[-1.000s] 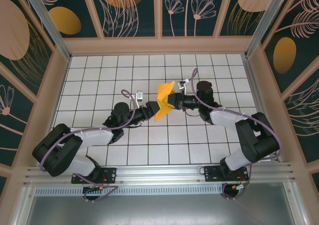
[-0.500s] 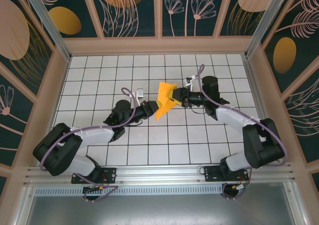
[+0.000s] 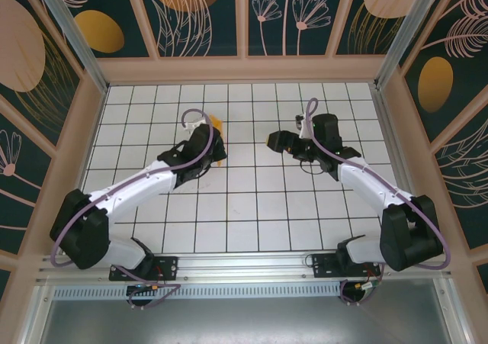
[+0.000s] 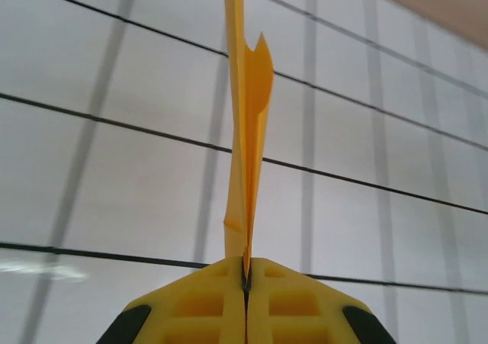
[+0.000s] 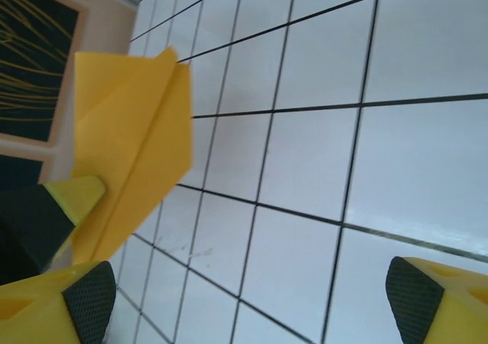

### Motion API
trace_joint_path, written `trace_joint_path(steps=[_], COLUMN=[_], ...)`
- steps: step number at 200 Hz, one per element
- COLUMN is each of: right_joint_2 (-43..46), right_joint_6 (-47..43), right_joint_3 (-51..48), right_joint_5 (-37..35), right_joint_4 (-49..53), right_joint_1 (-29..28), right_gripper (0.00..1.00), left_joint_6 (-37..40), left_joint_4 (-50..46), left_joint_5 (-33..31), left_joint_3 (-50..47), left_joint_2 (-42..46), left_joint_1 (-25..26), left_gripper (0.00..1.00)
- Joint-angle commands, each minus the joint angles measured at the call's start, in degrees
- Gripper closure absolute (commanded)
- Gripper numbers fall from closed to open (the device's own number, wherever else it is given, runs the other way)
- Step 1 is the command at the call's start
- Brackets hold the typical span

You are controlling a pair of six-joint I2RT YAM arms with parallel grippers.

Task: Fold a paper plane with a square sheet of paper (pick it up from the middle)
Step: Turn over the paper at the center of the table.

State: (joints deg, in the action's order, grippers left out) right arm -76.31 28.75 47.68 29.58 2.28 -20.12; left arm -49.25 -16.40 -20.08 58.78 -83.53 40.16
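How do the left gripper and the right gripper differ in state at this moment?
The left gripper is shut, its jaws pressed together on the folded orange-yellow paper; the right gripper is open, its jaws set wide apart. The left gripper holds the paper by one edge; the right gripper holds nothing. Both have yellow fingers.

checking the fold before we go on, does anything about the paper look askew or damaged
Slightly. In the left wrist view the paper plane, pinched edge-on in the shut left gripper, has one flap bowing away from the other layers rather than lying flush. No tear shows.
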Motion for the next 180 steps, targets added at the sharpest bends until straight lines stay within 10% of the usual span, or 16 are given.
trace_joint_path(steps=[1,64,84,180], right_joint_2=[1.7,1.9,1.7,-7.1], right_joint_6=[-2.8,-2.1,-2.0,-1.5], right_joint_3=[0.5,-0.5,-1.0,1.5], right_joint_5=[-5.7,-11.6,-12.1,-15.5], right_joint_4=[2.4,3.5,3.4,0.7], right_joint_1=[0.4,0.8,0.9,-9.9], right_gripper=[0.05,0.06,0.06,0.13], left_joint_6=[1.0,-0.9,-0.2,2.8], left_joint_4=[-22.3,-22.6,-15.3,13.3], left_joint_5=[-16.3,-10.4,-5.0,10.3], left_joint_3=[7.0,19.6,19.1,0.9], left_joint_2=[-6.0,-25.4,-26.8,-10.0], left_joint_1=[1.1,3.4,3.3,-5.9], left_gripper=[0.93,0.87,0.67,0.19])
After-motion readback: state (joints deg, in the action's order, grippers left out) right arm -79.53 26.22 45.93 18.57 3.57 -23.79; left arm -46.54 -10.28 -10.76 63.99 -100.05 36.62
